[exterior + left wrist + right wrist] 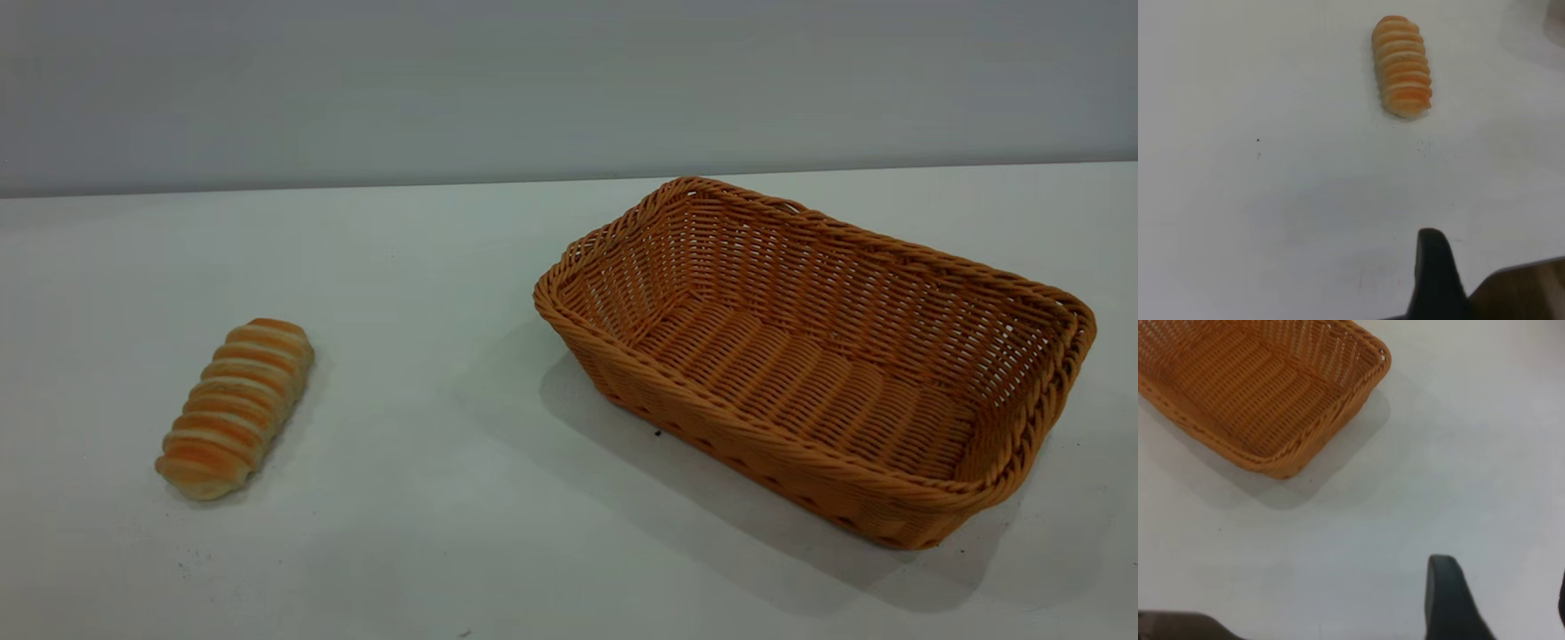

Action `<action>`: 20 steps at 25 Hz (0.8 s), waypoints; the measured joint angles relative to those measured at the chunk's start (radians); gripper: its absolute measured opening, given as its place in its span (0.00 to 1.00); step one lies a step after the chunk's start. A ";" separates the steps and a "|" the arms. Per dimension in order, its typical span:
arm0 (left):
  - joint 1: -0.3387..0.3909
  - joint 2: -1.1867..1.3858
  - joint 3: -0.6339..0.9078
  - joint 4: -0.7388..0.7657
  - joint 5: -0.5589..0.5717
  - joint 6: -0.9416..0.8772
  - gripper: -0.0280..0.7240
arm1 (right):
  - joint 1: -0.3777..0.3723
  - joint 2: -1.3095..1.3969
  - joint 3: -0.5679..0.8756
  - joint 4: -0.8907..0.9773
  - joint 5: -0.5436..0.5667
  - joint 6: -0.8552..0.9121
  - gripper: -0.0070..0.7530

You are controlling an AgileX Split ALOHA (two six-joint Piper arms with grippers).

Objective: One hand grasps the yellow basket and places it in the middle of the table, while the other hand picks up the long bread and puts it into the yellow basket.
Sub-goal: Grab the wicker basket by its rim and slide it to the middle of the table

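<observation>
You have one basket (813, 356) and one bread (236, 407) on the white counter (427, 293).

The bread lies flat on the left side of the counter. It is long and thin. Its long line runs from near-left to far-right, a bit slanted. You can count stripes of orange and cream across it.

The basket sits on the right side, well apart from the bread. It stands upright with its open top facing up, and nothing is inside it. Its long line runs from far-left to near-right, so one corner points to the near side of the counter.

In the outside view you see no arms at all.

In the left wrist view, the left hand (1435, 280) shows two finger tips, above the bare counter and apart from the bread. It is wide open.

In the right wrist view, the right hand (1498, 600) shows two dark finger tips with a wide gap between them. It holds nothing and is apart from the basket.
</observation>
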 joint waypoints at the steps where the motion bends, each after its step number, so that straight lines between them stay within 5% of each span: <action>1: 0.000 0.000 0.000 0.000 0.000 0.000 0.76 | 0.004 0.000 0.000 0.000 0.000 0.000 0.50; 8: -0.022 0.000 0.000 0.000 0.000 0.000 0.76 | 0.028 0.000 0.000 0.007 0.000 0.000 0.50; 20: -0.051 0.037 0.000 -0.001 0.000 -0.005 0.76 | 0.202 0.000 0.000 0.117 -0.016 0.001 0.50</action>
